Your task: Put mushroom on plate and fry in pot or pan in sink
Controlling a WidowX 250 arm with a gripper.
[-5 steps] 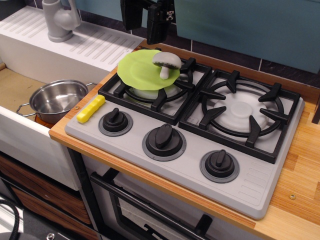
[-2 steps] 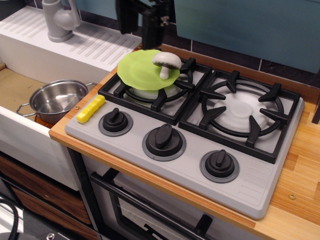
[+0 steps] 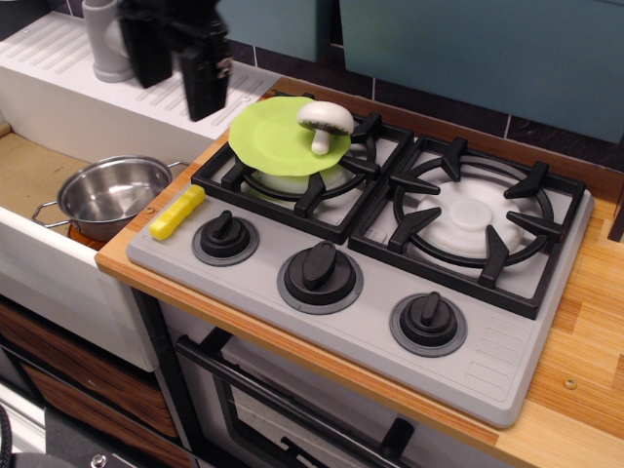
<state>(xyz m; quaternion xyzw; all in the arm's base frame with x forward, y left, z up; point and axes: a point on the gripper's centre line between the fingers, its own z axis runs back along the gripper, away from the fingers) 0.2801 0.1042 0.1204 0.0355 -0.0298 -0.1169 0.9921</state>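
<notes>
The grey-white mushroom [image 3: 325, 122] stands upright on the lime-green plate [image 3: 278, 136], which rests on the left burner grate. The yellow fry [image 3: 177, 212] lies on the grey stove top at its front left corner. The steel pot [image 3: 112, 196] sits in the sink [image 3: 29, 175], empty. My black gripper [image 3: 177, 73] hangs open and empty above the white drainboard, left of the plate and behind the pot and fry.
A grey tap [image 3: 105, 39] stands on the ribbed drainboard [image 3: 195, 93] behind my gripper. Three black knobs [image 3: 320, 268] line the stove front. A second burner grate [image 3: 473, 216] is to the right. The wooden counter edge [image 3: 585, 322] runs along the right.
My gripper has moved left, from above the back of the plate to above the drainboard. The mushroom, plate, fry and pot have not moved.
</notes>
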